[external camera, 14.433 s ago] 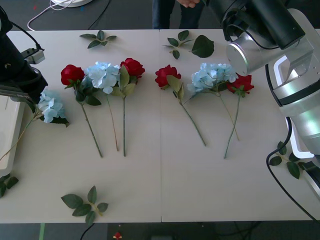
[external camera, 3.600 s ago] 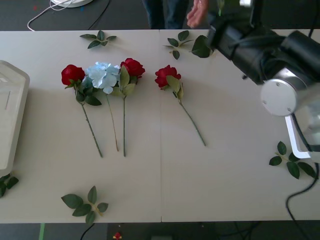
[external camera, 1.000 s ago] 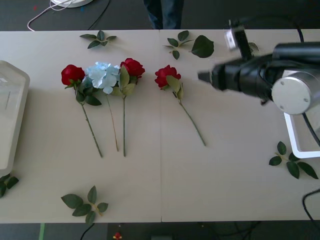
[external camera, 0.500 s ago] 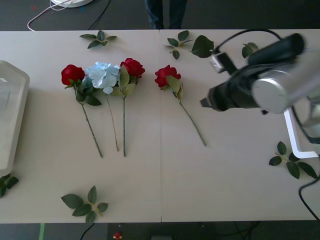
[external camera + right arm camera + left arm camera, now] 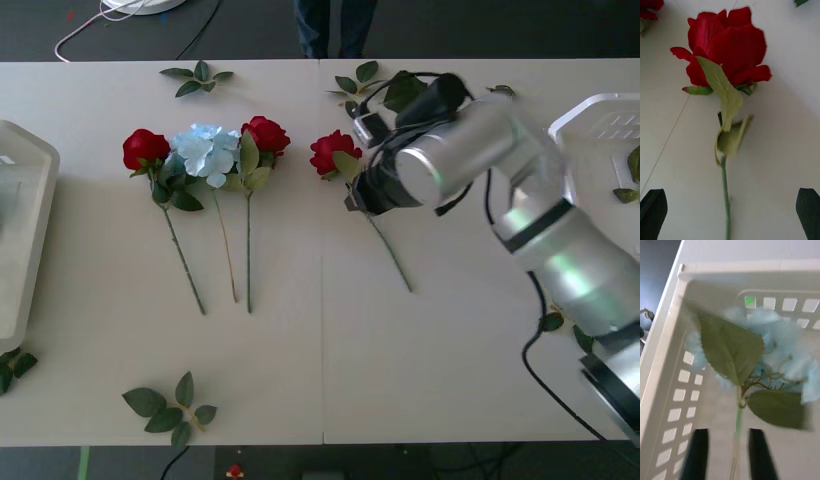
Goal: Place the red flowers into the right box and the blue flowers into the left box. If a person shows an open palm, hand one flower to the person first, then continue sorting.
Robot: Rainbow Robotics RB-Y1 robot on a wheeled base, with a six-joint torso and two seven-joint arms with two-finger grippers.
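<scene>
Left claw: clamped on blue flower stem, inside left box.
Right claw: apart, astride red rose stem.
Left: three roses, one blue on counter.

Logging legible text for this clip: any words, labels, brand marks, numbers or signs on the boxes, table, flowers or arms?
None: no readable text on anything.
Left box: plain white perforated walls, no label.
Right box: no marking visible.
Table: bare surface.
Right gripper and arm over the red rose: no legible brand or number.
</scene>
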